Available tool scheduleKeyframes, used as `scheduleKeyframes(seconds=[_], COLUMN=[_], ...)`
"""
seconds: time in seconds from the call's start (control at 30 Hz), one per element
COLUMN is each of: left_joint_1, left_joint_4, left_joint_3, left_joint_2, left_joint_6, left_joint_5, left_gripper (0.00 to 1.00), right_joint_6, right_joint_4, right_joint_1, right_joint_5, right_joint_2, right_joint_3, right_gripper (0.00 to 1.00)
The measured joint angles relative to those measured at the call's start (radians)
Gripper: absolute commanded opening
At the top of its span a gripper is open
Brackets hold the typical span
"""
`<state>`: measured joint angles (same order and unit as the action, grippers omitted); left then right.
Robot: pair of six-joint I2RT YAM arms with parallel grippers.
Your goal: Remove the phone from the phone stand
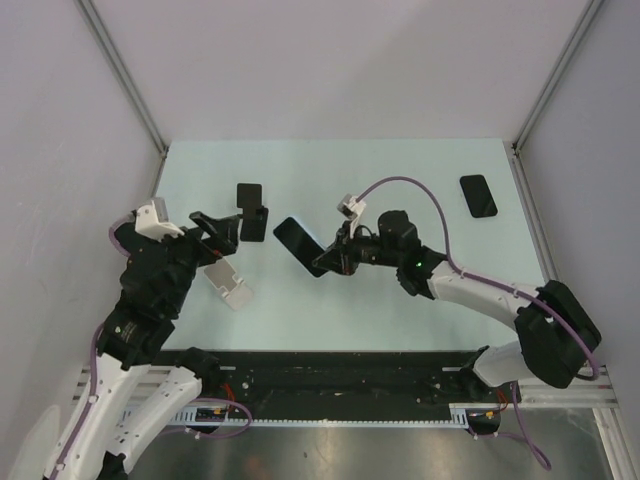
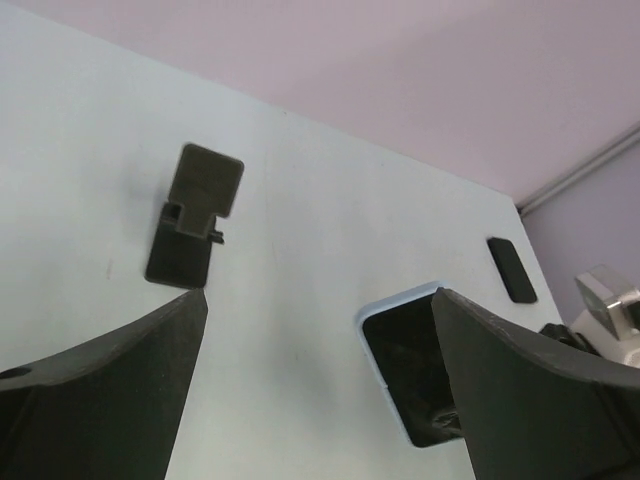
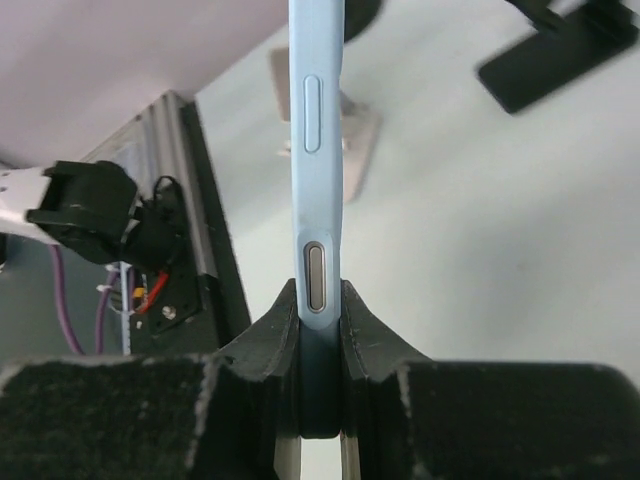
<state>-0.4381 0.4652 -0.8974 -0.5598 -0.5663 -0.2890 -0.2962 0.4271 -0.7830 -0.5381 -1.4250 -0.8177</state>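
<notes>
The right gripper (image 1: 329, 263) is clamped on the phone (image 1: 299, 245), which is held in the air off its stand. The phone's long axis points from the fingers toward 11 o'clock. The left gripper (image 1: 222, 232) is spread and holds nothing. The bare stand (image 1: 252, 212) sits just beyond the phone at its 10 o'clock, not touching it.

phone stand (image 1: 252, 212): on the table (image 1: 400, 170), left of the middle.
phone (image 1: 298, 245): just right of the phone stand and apart from it, clamped in the right gripper (image 1: 330, 262).
left gripper (image 1: 218, 232): just left of the phone stand.
second phone (image 1: 478, 195): flat on the table, far right.
flat object (image 1: 228, 286): before the phone stand, on the table.
</notes>
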Motion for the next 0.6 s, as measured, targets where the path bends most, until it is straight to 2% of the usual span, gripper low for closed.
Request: scheduleKeyframes(seconds=[0.13, 0.33, 0.47, 0.6], left_joint_1=[0.0, 0.0, 0.0, 0.0], left_joint_4=[-0.04, -0.06, -0.068, -0.097], left_joint_3=[0.043, 0.187, 0.258, 0.311], left_joint_2=[0.054, 0.127, 0.162, 0.189], left_joint_6=[0.091, 0.193, 0.24, 0.262], left_joint_5=[-0.03, -0.021, -0.012, -0.003], left_gripper=[1.0, 1.0, 1.0, 1.0], right_joint_6=[0.024, 0.037, 0.054, 0.072], right_joint_4=[-0.178, -0.421, -0.56, -0.625], right_joint_1=[0.114, 0.426, 0.635, 0.76], right_joint_5=[0.03, 0.058, 0.084, 0.085], right_joint_2=[0.073, 0.124, 0.088, -0.016], right_joint_3=[0.0, -0.009, -0.06, -0.148], right_gripper=[0.0, 0.0, 0.0, 0.0])
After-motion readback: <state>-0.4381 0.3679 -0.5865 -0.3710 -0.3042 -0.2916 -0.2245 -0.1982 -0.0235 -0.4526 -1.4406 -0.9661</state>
